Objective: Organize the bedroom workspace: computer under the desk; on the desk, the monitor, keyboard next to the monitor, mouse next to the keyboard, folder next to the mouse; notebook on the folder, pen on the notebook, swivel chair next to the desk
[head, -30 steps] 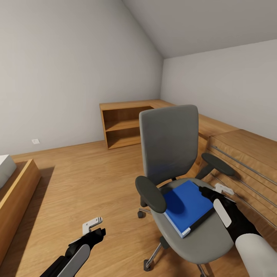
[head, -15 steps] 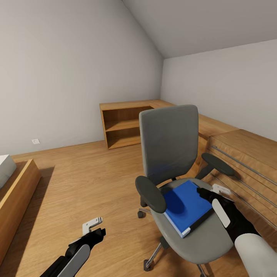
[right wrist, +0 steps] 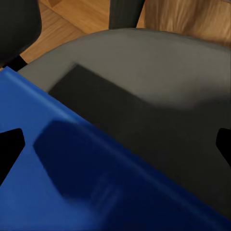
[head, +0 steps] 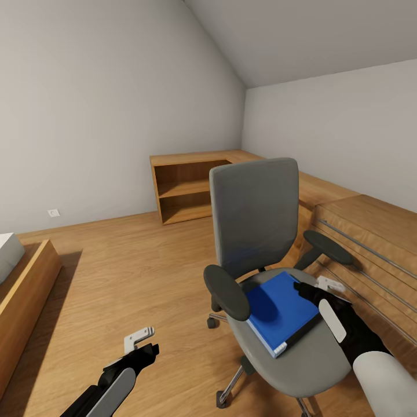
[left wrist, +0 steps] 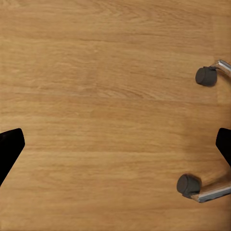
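Item, blue folder (head: pixel 280 311): flat on the swivel chair (head: pixel 263 231) seat, where your right gripper (head: pixel 317 288), fingers spread, hangs at its 2 o'clock edge to straddle it, while your left gripper (head: pixel 141 339) idles spread over floor.

Under the right gripper (head: pixel 315 288), the right-hand edge of a bright blue flat rectangular folder (head: pixel 281 310), lying on the seat of the grey upholstered swivel chair (head: pixel 255 214). Just right of that gripper, a wooden chest with long bar handles (head: pixel 370 243). Beyond it, behind the chair back, a low open wooden shelf unit (head: pixel 185 194). Ahead and right of the left gripper (head: pixel 142 341), on the plank floor (left wrist: pixel 96 96), the chair's black castors (left wrist: pixel 188 185). Well to its left, a wooden bed frame (head: pixel 23 289).
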